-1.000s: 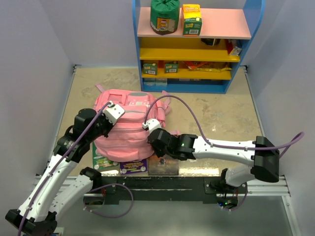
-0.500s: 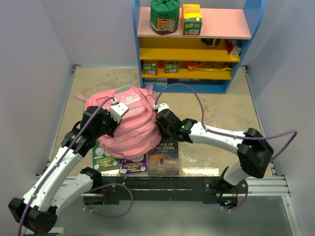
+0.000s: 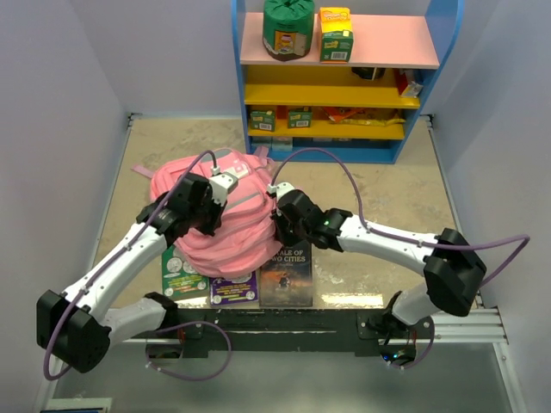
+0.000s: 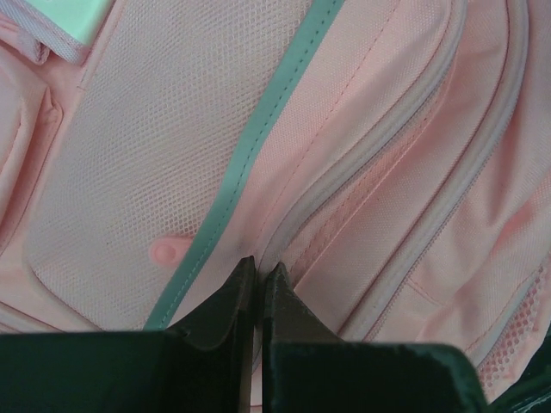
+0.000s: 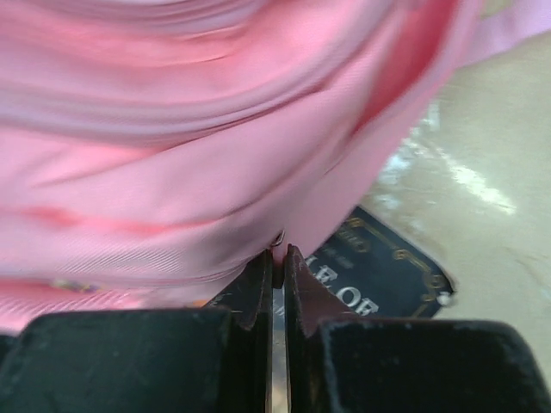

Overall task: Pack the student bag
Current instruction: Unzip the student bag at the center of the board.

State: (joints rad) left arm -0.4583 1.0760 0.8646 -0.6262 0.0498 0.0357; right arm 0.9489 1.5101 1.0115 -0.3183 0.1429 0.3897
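I've got the large, soft pink fabric backpack (image 3: 225, 225) humped up on the left-centre of the beige mottled tabletop (image 3: 387, 194), its near edge lying over three books. Left gripper (image 4: 256, 274) is clamped tight, tips pinched into a fold of the woven cloth between a pale grey-green stripe (image 4: 258, 146) and a curved zip line. An open-weave mesh panel (image 4: 146, 129) lies left of the stripe, with a small round pink stud (image 4: 164, 251) beside it. Right gripper (image 5: 277, 256) is closed too, tips nipping the smooth, rippled pink fabric at the bag's lower edge, just above a dark glossy book cover (image 5: 379, 267). Gold lettering there, I read "LE OF"; from overhead I make out "TWO CITIES". Next to it a purple-covered book (image 3: 234, 291) and a green-covered book (image 3: 182, 274) poke out from under the bag, print too small to read. At the back stands a blue-framed shelf unit (image 3: 435, 77) with pink and yellow boards
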